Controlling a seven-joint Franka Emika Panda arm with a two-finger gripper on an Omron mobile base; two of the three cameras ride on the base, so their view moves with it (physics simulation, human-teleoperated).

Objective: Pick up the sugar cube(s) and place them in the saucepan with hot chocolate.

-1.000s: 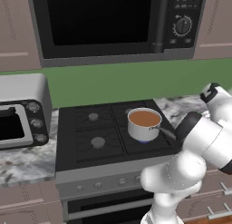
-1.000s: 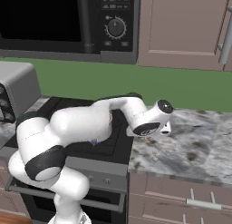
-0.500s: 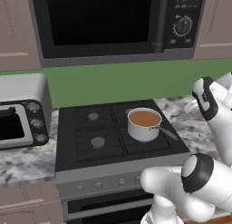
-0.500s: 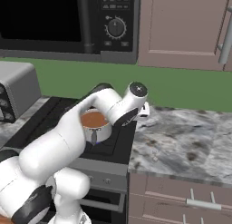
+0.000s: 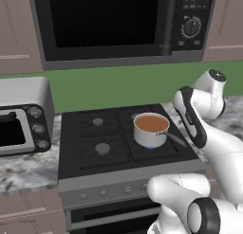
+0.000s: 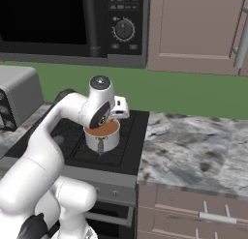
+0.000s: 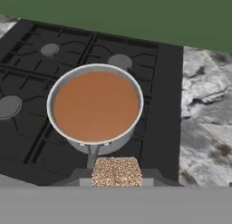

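Note:
The saucepan with hot chocolate [image 7: 95, 105] is a small steel pan full of brown liquid, standing on the stove's front right burner [image 5: 151, 130] [image 6: 102, 132]. Its thin dark handle [image 5: 174, 139] points toward the counter on the right. My gripper [image 7: 116, 177] is shut on a speckled brownish sugar cube [image 7: 116, 171]. In the hand view the cube hangs just short of the pan's near rim, over the root of the handle. In the right base view my wrist [image 6: 99, 107] hovers above the pan and hides the fingers.
The black stove [image 5: 95, 148] has three free burners. A microwave [image 5: 118, 24] hangs above it. A silver toaster oven [image 5: 19, 119] stands on the left counter. Marbled counter [image 6: 193, 146] runs to the right of the stove.
The arm has swung from over the right counter to the stove, carrying the sugar cube. The hand now hangs beside and above the saucepan. The pan has not moved.

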